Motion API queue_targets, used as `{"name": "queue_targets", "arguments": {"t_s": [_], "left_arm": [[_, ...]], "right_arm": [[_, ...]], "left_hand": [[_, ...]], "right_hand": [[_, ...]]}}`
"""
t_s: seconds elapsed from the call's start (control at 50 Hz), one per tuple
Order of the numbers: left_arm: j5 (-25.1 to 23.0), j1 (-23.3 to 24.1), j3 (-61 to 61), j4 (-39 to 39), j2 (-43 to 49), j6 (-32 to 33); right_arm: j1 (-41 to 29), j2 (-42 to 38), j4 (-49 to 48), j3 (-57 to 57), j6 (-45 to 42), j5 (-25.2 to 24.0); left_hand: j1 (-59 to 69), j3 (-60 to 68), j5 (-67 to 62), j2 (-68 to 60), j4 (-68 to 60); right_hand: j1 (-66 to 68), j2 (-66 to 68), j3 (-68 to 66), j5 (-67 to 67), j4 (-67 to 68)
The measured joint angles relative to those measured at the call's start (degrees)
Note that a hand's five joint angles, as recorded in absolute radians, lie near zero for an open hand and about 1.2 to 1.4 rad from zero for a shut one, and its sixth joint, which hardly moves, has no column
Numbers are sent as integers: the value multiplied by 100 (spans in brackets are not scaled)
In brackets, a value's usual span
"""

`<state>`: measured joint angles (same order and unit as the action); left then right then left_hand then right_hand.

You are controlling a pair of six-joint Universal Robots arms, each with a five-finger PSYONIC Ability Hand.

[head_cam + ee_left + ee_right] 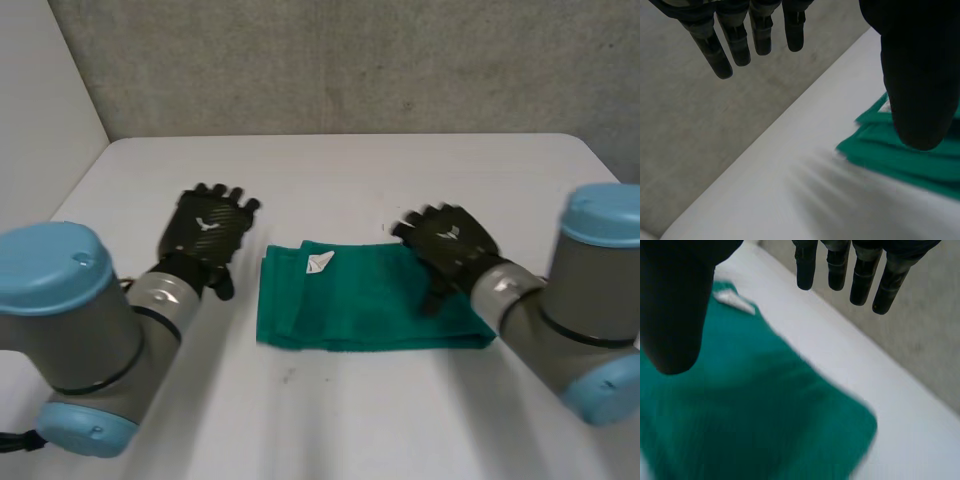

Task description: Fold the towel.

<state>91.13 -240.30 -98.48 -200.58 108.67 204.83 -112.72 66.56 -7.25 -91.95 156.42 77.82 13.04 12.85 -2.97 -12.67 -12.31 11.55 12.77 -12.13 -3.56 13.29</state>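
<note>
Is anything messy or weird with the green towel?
A little. The green towel lies folded, but its layers don't line up at the end nearer the left hand, and its white tag shows on top.

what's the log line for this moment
towel: folded on table | left robot hand: open, beside towel | right robot hand: open, over towel

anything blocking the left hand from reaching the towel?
Nothing visible. Just bare table lies between the left hand and the towel's nearest edge. The right hand, open, is over the towel's opposite end, out of that path.
</note>
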Motion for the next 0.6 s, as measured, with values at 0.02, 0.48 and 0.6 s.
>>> {"name": "queue_targets", "arguments": {"t_s": [0.02,0.48,0.6], "left_arm": [[-1,68,49,-2,51,-6],[116,767,1188,641,1439,-342],[354,601,819,747,973,-347]], "right_arm": [[93,22,-7,-101,4,-25],[1152,-48,-314,-889,-303,-257],[845,13,-259,-342,-381,-167]], "left_hand": [[0,0,0,0,0],[4,6,-2,-12,-16],[2,5,-1,-12,-16]], "right_hand": [[0,0,0,0,0],[4199,5451,-5542,-5228,5485],[4257,5451,-5543,-5256,5487]]}}
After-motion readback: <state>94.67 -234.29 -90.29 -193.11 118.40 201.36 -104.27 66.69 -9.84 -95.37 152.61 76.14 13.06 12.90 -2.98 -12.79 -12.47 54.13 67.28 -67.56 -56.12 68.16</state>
